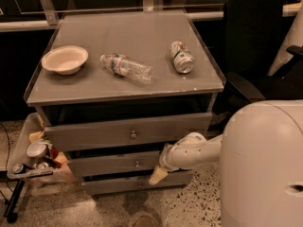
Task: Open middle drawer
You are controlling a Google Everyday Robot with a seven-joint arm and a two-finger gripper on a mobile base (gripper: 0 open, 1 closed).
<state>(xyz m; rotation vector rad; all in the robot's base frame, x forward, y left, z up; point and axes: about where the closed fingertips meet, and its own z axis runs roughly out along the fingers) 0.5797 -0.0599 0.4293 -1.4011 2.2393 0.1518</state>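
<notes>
Single camera, high vantage, tilted down and forward at grey drawer cabinet (94, 135). Medium-close range: whole cabinet fits frame. Worktop (142, 37) fills upper half, seen from above; drawer fronts below it foreshortened. White robot body (265, 164) crowds lower right corner, nearest lens. Arm reaches in from right; pincer (157, 175) sits low centre, before lower right edge of middle drawer (104, 164), right of its knob (137, 164). Speckled floor (189, 212) along bottom; black chair (251, 27) at upper right.

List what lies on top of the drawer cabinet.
A bowl, a plastic bottle and a can, both lying down, on the cabinet top. Below, the end effector is at the middle drawer front; the drawer's inside is hidden.
</notes>
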